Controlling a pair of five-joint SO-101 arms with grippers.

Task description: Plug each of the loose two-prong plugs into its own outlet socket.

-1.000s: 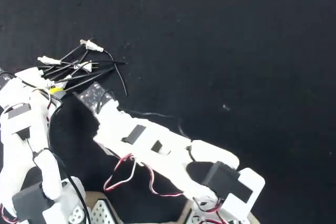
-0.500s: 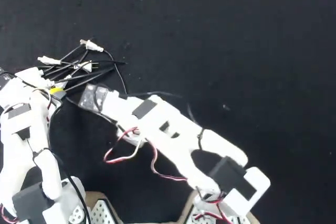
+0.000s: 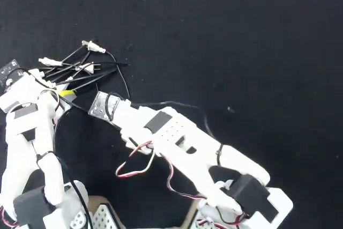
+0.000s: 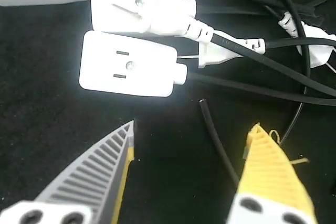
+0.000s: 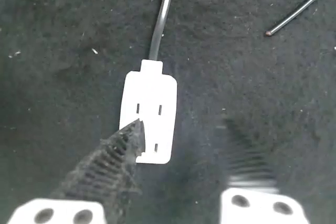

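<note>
Two white outlet sockets (image 4: 128, 66) (image 4: 139, 6) lie side by side on the black cloth in the left wrist view. A white two-prong plug (image 4: 220, 53) lies loose beside them, prongs toward the nearer socket. My left gripper (image 4: 194, 127) hangs open just short of that socket, holding nothing. More white plugs (image 3: 94, 46) (image 3: 48, 61) on black cords lie at the table's left. My right gripper (image 5: 184, 127) is open over a third white socket (image 5: 149, 114). Its dark finger (image 5: 123, 150) overlaps the socket's edge. From above, the right gripper (image 3: 100, 105) sits beside the left gripper (image 3: 63, 95).
Black cords (image 3: 120, 79) fan out from the plug pile and cross near both grippers. A bare cord end (image 4: 202, 103) lies between the left fingers. The black table (image 3: 241, 52) stretches open to the right and back.
The right arm has swung its forearm to the right and its gripper has slid slightly right and nearer. The left gripper has shifted a little toward the plug pile.
</note>
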